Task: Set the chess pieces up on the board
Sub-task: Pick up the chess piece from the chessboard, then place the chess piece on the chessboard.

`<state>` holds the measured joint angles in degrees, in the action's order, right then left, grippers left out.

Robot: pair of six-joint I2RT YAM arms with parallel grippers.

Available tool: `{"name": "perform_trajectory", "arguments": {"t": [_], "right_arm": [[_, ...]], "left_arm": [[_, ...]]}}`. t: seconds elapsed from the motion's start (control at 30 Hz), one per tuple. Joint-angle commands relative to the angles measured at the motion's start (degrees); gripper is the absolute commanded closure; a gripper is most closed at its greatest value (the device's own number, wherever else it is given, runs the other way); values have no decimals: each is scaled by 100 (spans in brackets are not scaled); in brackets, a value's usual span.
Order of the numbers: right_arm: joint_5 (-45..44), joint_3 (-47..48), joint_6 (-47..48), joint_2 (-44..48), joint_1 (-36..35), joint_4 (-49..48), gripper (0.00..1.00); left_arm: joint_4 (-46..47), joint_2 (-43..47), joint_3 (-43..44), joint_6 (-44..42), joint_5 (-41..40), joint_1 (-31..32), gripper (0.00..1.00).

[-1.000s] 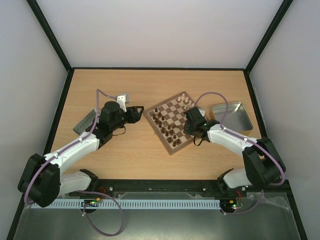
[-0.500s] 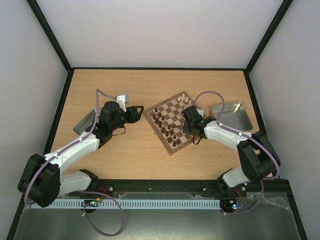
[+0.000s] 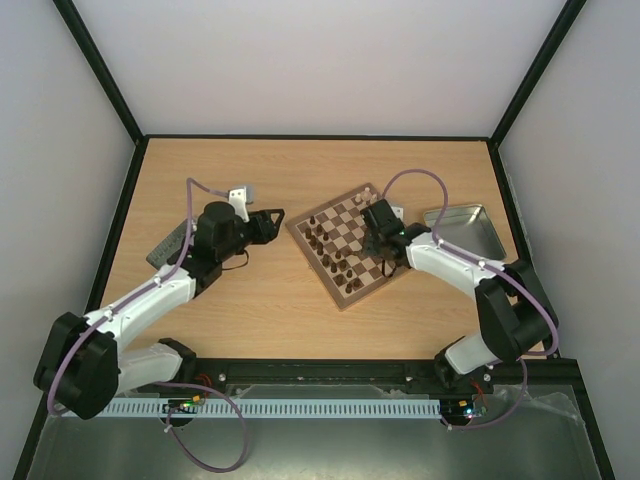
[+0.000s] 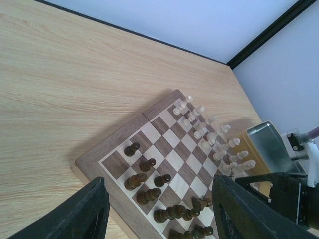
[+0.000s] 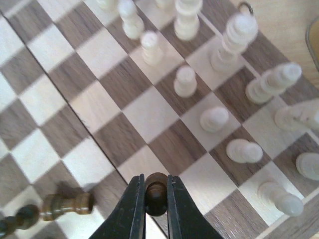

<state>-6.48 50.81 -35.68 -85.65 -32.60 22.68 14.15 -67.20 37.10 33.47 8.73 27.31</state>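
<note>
The board point(image 3: 345, 235) lies right of the table's middle. Dark brown chess pieces point(image 4: 149, 194) crowd its left side, and cream-white ones point(image 5: 185, 82) stand in rows along its right side. My right gripper point(image 5: 155, 178) hangs over the board's right half point(image 3: 377, 240), shut on a small dark brown piece point(image 5: 156, 196) with a rounded head. Another dark piece point(image 5: 65, 205) stands to its left. My left gripper point(image 4: 159, 214) hovers left of the board point(image 3: 270, 222), open with nothing between its fingers.
A grey metal tin point(image 3: 462, 232) sits just right of the board and also shows in the left wrist view point(image 4: 266, 147). A flat grey lid point(image 3: 170, 243) lies at the far left.
My right gripper has shut on the dark piece and shifted a little up and left over the board. The left arm has barely moved.
</note>
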Motion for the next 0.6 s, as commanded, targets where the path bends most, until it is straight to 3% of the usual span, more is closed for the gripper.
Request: {"name": "perform_trajectory", "arguments": {"t": [0.0, 0.33, 0.57], "right_arm": [[34, 565, 204, -17, -116, 129, 95], [88, 2445, 470, -1417, -876, 402, 95], [76, 2282, 273, -1404, -891, 533, 95]], "left_arm": [[20, 195, -86, 45, -144, -74, 42], [-185, 462, -248, 243, -359, -344, 42], [-245, 628, -407, 251, -245, -564, 42]]}}
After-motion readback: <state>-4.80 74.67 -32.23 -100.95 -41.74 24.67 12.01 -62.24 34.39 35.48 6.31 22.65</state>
